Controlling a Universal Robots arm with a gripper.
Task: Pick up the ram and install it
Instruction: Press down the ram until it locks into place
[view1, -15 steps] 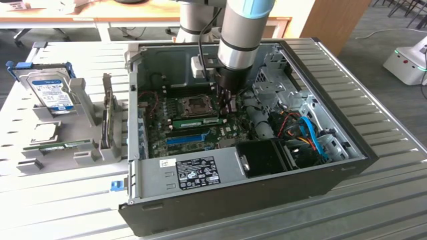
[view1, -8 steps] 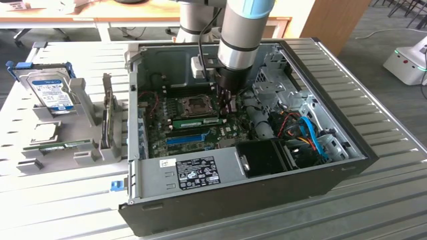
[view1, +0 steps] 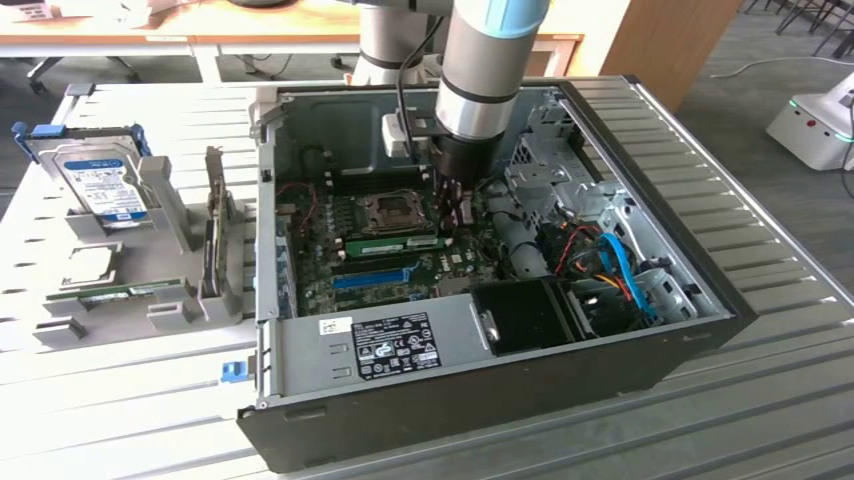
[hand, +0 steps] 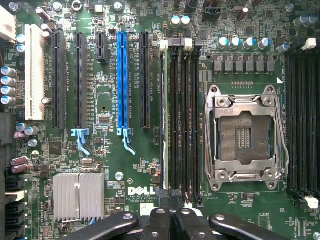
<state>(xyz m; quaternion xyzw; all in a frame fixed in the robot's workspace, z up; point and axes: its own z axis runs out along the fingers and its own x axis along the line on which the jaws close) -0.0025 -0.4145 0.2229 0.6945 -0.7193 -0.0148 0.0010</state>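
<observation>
We see the arm reaching down from the top centre of the exterior view into an open black computer case (view1: 667, 345) that lies on a ribbed metal table (view1: 774, 300). The gripper (view1: 454, 185) hangs over the green motherboard (view1: 354, 285), just right of the empty processor socket (view1: 396, 208). In the wrist view the gripper (hand: 172, 220) shows at the bottom centre, its black fingers (hand: 159, 222) pressed together with nothing pinched between them. The ram (view1: 395, 243) sits on the board in the middle of the exterior view, a green stick standing on edge below the socket; in the wrist view we see it edge-on as a thin strip (hand: 163, 115) standing in the first of the black memory slots (hand: 182, 115), beside the socket (hand: 245, 137). Whether it is fully seated we cannot tell. A blue expansion slot (hand: 121, 82) runs left of it. At the left of the exterior view, a grey holder (view1: 147, 260) carries a hard drive (view1: 104, 185) and 1 more green stick (view1: 131, 292).
</observation>
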